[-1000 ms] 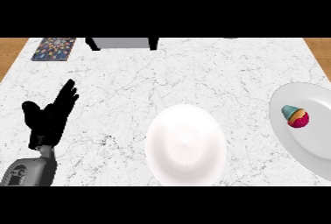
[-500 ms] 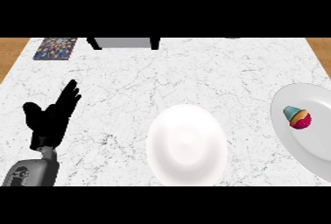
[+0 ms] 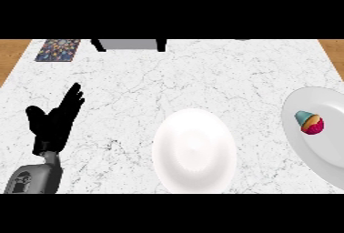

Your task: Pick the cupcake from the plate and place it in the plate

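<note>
We see the cupcake (image 3: 310, 122) lying on its side on the white plate at the right edge (image 3: 329, 157), which runs out of the view. It has a teal wrapper end and a pink-red top, and it sits toward the upper left part of that plate. A second white plate in the middle (image 3: 194, 151) of the marble counter (image 3: 201, 77) holds nothing that we can see. The two plates lie well apart, with bare counter between them.

Our left hand (image 3: 52, 122) shows at the left of the view, resting open with its fingers straight, close together and pointing up, the thumb standing off to one side. It holds nothing and lies far from both plates. Our right hand does not appear at all, so we cannot tell how its fingers stand.

The cupcake may be waiting on its source plate, or this may be the plate it was meant for; the view alone does not settle which.

If it does need lifting, we judge the risks as follows. The cupcake lies tipped rather than upright, so fingers closing on it could roll it along the smooth plate or push it toward the rim. Its soft top could be squashed if pinched there instead of at the wrapper. The plate is partly out of sight, so a reach from that side would start unseen by us. A patterned mat (image 3: 58, 49) and a dark-framed object (image 3: 129, 44) at the far edge lie clear of any path.
</note>
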Tool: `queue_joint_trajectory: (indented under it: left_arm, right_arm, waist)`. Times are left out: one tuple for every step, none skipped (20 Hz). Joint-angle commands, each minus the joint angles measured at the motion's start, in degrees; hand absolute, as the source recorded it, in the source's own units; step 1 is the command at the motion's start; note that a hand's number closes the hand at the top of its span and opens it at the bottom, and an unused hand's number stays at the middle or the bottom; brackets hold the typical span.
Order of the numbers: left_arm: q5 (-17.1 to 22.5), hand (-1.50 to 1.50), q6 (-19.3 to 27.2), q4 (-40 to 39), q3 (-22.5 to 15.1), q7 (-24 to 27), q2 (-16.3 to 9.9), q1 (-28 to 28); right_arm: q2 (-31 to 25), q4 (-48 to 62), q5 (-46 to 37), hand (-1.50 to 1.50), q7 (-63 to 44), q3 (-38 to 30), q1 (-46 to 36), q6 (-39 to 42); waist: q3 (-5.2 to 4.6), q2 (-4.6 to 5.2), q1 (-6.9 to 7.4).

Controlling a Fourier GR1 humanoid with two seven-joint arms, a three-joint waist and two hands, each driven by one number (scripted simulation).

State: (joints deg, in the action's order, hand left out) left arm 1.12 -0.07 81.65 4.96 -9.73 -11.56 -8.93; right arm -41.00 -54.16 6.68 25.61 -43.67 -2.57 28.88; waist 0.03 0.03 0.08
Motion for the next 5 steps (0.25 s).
queue_joint_trajectory:
  left_arm:
    - [1.2,0.00,-1.8,-3.6,1.9,0.7,-1.1,-2.5]
    - [0.0,0.00,-0.2,-0.6,0.5,-0.9,0.6,-1.3]
    - [-1.8,0.00,1.4,-1.2,-0.7,-0.9,1.4,-2.9]
    - [0.1,0.00,-0.5,2.6,0.2,-2.3,0.5,0.6]
    - [-0.1,0.00,-1.0,3.1,0.3,-2.4,-0.3,0.0]
  right_arm:
    - [-2.9,11.6,-4.8,-1.50,8.3,1.5,-1.9,-1.2]
    - [-3.2,8.3,-3.3,-1.50,6.5,1.4,0.0,1.0]
    - [-4.5,11.5,-4.7,-1.50,8.0,1.3,-0.8,-0.5]
    - [-5.5,12.6,-4.6,-1.50,7.6,1.8,-1.7,-0.1]
    - [-6.3,14.5,-4.5,-1.50,10.1,0.9,0.0,1.4]
  waist:
    - [0.04,0.11,0.13]
    - [0.00,-0.01,-0.07]
    - [0.02,0.03,-0.03]
    - [0.01,-0.02,0.13]
    - [0.02,-0.02,0.05]
